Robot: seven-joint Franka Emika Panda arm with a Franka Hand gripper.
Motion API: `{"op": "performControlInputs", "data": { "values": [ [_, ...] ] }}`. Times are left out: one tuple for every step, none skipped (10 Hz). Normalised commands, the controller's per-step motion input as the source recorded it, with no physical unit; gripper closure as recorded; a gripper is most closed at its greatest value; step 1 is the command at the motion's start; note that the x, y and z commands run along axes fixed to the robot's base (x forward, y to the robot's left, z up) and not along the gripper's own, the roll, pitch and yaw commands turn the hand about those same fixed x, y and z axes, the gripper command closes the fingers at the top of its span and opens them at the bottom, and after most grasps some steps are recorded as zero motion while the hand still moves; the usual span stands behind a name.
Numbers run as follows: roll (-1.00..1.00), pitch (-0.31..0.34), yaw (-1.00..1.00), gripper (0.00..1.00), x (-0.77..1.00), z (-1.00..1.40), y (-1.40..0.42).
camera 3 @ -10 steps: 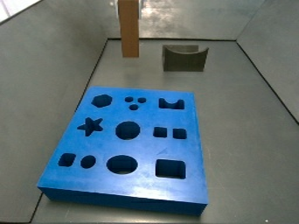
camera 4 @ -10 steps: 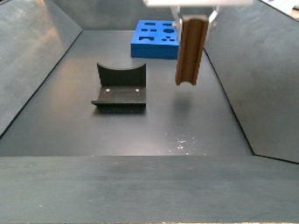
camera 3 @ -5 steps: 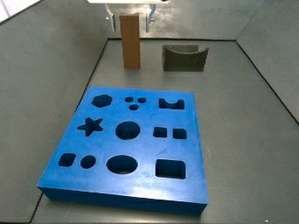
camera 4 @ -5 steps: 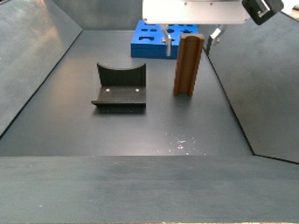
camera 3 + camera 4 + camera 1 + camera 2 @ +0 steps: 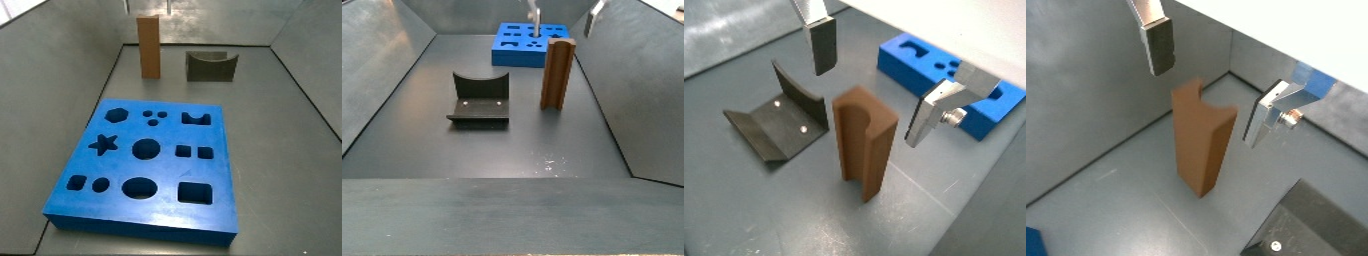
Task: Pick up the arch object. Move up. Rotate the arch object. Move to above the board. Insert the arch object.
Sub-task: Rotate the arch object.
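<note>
Nearest in a side view, the board (image 5: 144, 170) lies flat on the grey surface (image 5: 274, 130). All of its cut-outs are empty. Beyond it, well apart, the arch object (image 5: 148, 47) stands upright on the surface near the far wall. The squat dark grey bracket (image 5: 209, 66) sits beside it, not touching.

The gripper (image 5: 875, 72) is above the arch object. In both wrist views its jaws are wide open and hold nothing. One finger (image 5: 822, 45) and the other finger (image 5: 933, 112) flank the top of the arch object with clear gaps on both sides. In a side view only the finger tips (image 5: 533, 14) show, at the upper edge of the frame above the arch object (image 5: 557, 72).

Task status, as judged from this arrangement:
- Pick-up: done earlier, but the piece has since been set down and released. The arch object rests free on the surface.
- Remaining: lower the jaws over the piece, close, lift, rotate, carry to above the board, insert.
</note>
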Motion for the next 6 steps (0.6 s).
{"op": "performControlInputs", "data": {
  "values": [
    [-0.01,0.094,-0.05,0.0,0.01,0.3,0.01],
    [-0.01,0.1,-0.05,0.0,0.01,0.19,0.01],
    [0.0,0.008,1.0,0.0,0.0,0.0,0.0],
    [0.0,0.007,1.0,0.0,0.0,0.0,0.0],
    [0.0,0.007,1.0,0.0,0.01,0.0,-0.01],
    [0.0,0.007,1.0,0.0,0.01,0.0,-0.01]
  ]
}}
